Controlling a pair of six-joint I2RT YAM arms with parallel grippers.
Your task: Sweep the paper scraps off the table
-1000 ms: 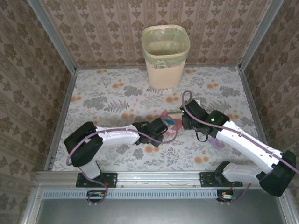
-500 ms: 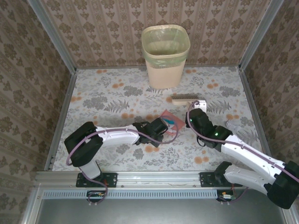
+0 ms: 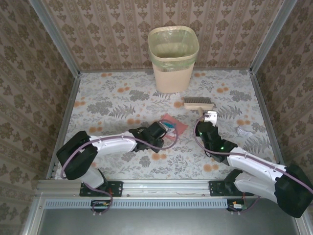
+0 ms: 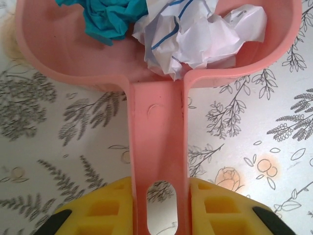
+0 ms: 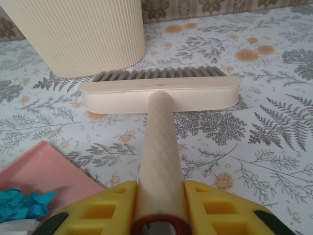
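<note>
Jaws on both sides are clamped on handles: your left gripper [image 4: 159, 198] squeezes the flat pink handle of the dustpan [image 4: 73, 58], and your right gripper [image 5: 160, 208] squeezes the round handle of the brush [image 5: 159, 95]. Teal and white scraps [image 4: 190, 34] sit piled against the pan's back wall, so I'd judge the load ready to carry.

Hold the pan level and lift slowly. Your grip is far down the handle, and a forward tilt would spill the pile off the open lip.

In the top view one white bit [image 3: 243, 131] seems to lie loose on the table [image 3: 107, 105] toward its 3 o'clock edge, though it is too small to be sure. If it is paper, set the bristles beyond it and draw it toward the pan before you dump.

That surface is flat, printed with grey leaves and orange flowers, so don't chase the flowers. The bin [image 3: 172, 58] stands at 12 o'clock against the back wall [image 3: 98, 29], lined, with its mouth open. Brown patterned walls close off three sides.
</note>
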